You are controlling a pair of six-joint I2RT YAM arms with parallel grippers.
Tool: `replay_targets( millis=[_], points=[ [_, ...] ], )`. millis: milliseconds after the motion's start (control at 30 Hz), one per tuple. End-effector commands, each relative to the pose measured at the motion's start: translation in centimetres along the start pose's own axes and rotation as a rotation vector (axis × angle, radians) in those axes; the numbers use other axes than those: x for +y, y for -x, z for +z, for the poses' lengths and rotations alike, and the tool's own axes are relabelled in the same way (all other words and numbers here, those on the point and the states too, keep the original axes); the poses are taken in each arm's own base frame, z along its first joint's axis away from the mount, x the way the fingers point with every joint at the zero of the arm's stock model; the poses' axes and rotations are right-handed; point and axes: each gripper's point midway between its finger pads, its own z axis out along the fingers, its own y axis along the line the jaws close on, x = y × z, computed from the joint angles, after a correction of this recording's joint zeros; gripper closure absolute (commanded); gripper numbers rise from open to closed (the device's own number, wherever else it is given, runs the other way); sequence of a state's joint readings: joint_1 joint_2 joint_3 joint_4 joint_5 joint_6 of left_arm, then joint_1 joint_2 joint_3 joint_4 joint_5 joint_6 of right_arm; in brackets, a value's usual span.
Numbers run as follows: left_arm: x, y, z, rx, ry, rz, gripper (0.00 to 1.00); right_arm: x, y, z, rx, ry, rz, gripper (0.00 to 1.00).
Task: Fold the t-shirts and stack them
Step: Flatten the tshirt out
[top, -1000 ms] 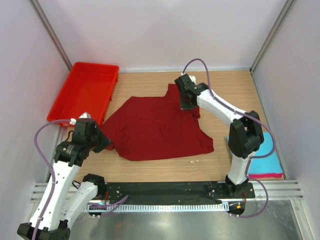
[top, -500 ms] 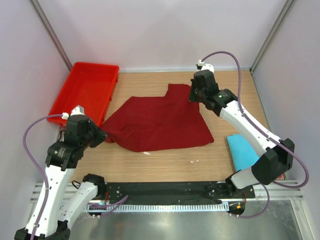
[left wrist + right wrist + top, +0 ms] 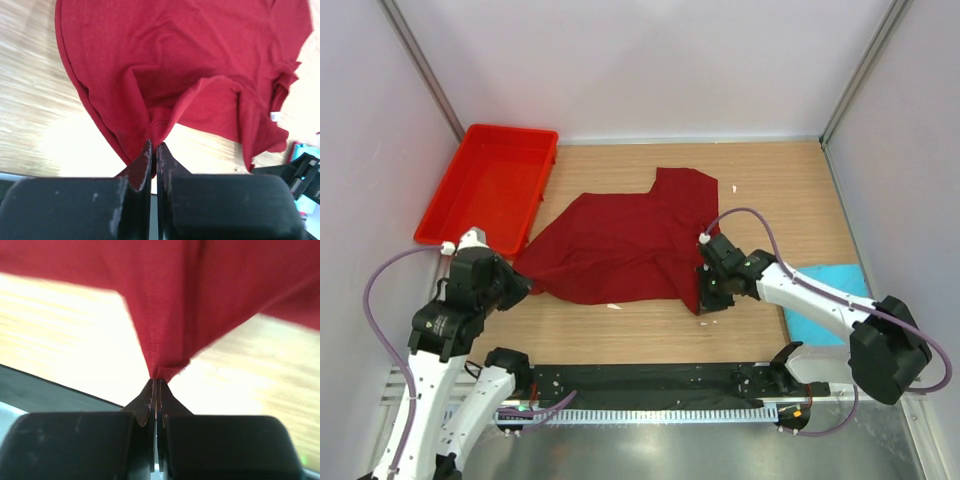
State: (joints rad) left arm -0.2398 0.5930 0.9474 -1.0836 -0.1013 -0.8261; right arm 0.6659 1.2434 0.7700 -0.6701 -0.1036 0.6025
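Maroon t-shirt (image 3: 620, 245) is lying opened out but rumpled across the middle of the wooden table (image 3: 780, 190), with one narrower part reaching toward the far side and its right side bunching into a ridge of folds. The left gripper (image 3: 515, 283) is raised well above the table at the shirt's near left corner, and in the left wrist view its jaws are pressing together on a pinch of the cloth's edge, which is rising into a small peak between the fingertips. The right gripper (image 3: 705, 295) is working at the near right corner, and in the right wrist view its jaws are likewise clamping on a tuck of maroon fabric, the cloth hanging away from the tips in a taut wedge above the wood. A small white label (image 3: 275, 116) is showing on the crumpled right side in the left wrist view. The turquoise t-shirt (image 3: 840, 278) is lying flat at the table's right edge, partly under the right arm and apart from the maroon one. The red tray (image 3: 490, 185) is sitting at the far left, near the maroon cloth's left edge.
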Motion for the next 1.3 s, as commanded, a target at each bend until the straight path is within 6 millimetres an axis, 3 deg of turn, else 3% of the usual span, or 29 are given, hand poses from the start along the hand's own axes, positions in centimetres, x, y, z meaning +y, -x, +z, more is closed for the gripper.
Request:
replay_targets(
  millis=[0, 67, 200, 300, 500, 1000, 1267],
  points=[
    [0.3, -0.6, 0.8, 0.03, 0.016, 0.008, 1.0, 1.0, 0.8, 0.8, -0.024, 0.038, 0.008, 0.99],
    [0.2, -0.8, 1.1, 0.043, 0.013, -0.001, 1.0, 1.0, 1.3, 1.3, -0.026, 0.024, -0.007, 0.97],
    [0.0, -1.2, 1.7, 0.067, 0.011, -0.003, 1.0, 1.5, 1.8, 1.9, -0.008, 0.023, -0.001, 0.75],
    [0.1, -1.0, 1.7, 0.06, 0.017, 0.003, 1.0, 1.3, 1.7, 1.9, -0.003, 0.011, 0.003, 0.66],
    [0.3, -1.2, 2.0, 0.066, 0.027, 0.009, 1.0, 0.5, 0.8, 2.4, 0.023, -0.009, -0.007, 0.57],
    [0.2, -1.4, 2.0, 0.075, 0.021, 0.004, 1.0, -2.4, -2.1, 3.3, 0.074, -0.109, 0.072, 0.51],
    [0.2, -1.5, 2.0, 0.077, 0.019, 0.004, 1.0, -1.9, -2.3, 4.2, 0.084, -0.069, 0.073, 0.54]
  ],
)
